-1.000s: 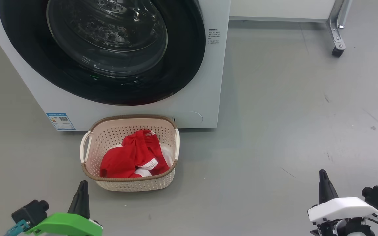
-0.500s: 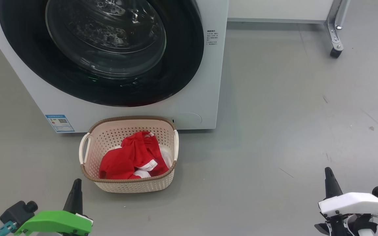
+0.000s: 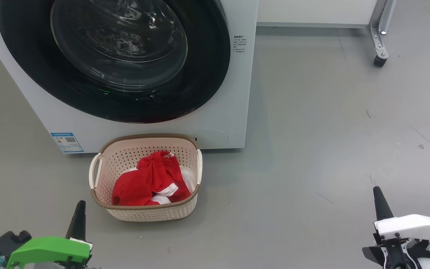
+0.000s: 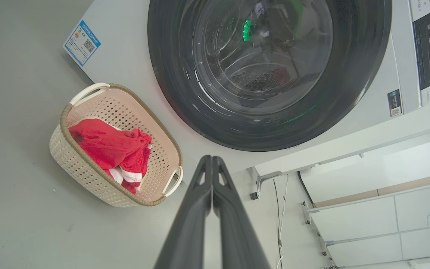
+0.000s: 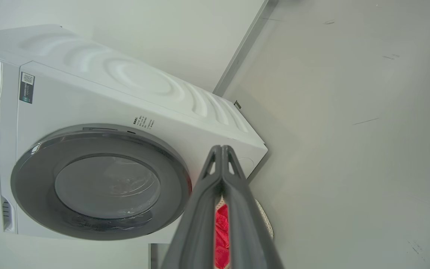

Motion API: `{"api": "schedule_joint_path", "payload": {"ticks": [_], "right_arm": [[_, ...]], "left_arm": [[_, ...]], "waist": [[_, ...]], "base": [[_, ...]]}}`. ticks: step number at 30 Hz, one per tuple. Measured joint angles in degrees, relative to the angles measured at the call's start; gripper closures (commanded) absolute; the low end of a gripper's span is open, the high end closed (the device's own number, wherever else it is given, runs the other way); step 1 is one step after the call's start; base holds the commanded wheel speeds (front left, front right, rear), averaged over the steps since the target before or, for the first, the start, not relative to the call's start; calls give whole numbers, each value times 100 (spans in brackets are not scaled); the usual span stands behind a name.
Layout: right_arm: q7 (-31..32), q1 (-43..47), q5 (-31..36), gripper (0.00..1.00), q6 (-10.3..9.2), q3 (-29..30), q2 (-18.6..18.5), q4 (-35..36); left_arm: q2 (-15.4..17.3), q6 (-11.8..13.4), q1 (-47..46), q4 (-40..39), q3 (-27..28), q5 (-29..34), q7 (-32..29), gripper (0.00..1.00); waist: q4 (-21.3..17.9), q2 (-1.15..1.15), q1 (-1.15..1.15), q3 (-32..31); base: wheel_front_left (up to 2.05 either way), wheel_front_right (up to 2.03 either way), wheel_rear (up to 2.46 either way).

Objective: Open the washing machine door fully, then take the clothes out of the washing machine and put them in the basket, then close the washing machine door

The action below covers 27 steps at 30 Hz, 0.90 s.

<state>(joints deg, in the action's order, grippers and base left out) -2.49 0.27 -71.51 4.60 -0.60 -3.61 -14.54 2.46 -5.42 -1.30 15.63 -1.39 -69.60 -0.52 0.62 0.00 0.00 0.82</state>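
The white washing machine (image 3: 230, 108) fills the upper left of the head view. Its round black-ringed door (image 3: 200, 86) lies shut flat against the front; the same door (image 4: 357, 74) (image 5: 43, 194) shows in both wrist views. On the floor just in front stands the cream basket (image 3: 125, 157) with red and white clothes (image 3: 151, 181) inside. My left gripper (image 3: 80, 209) is shut and empty, low left of the basket. At the lower right my right gripper (image 3: 378, 196) is shut and empty too, well away from the machine. The basket (image 4: 88, 172) and clothes (image 4: 106, 145) lie right of my left fingers.
Grey floor (image 3: 330, 123) spreads open to the right of the machine. A metal frame leg on a castor (image 3: 379, 56) stands at the back right. White cabinets (image 4: 386, 224) and a loose cable (image 4: 282, 216) lie beside the machine in the left wrist view.
The head view has shifted slightly, so the machine and basket sit a little lower and further left. Both grippers have moved slightly apart in the view and stay shut.
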Motion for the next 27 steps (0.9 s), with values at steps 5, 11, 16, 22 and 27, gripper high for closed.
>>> {"api": "schedule_joint_path", "payload": {"ticks": [5,11,16,22,27], "right_arm": [[101,-32,-381,100,20,60,-11,-11],[188,-126,-842,100,73,144,-26,-22],[304,-153,-1318,100,102,224,-53,-44],[403,-244,-1770,100,140,298,-71,-60],[485,-272,-2149,100,188,368,-92,-70]], "left_arm": [[0,-19,-25,3,108,-363,-101,100],[-1,-54,-58,7,188,-794,-202,100],[-1,-91,-119,11,310,-1218,-302,100],[-1,-127,-130,13,399,-1645,-403,100],[-1,-144,-163,18,499,-2017,-499,100]], "waist": [[-10,0,0,-11],[-22,0,0,-24],[-34,0,0,-37],[-47,0,0,-50],[-57,0,0,-61]], "base": [[0,0,0],[0,0,0],[0,0,0],[0,0,0],[0,0,0]]}}
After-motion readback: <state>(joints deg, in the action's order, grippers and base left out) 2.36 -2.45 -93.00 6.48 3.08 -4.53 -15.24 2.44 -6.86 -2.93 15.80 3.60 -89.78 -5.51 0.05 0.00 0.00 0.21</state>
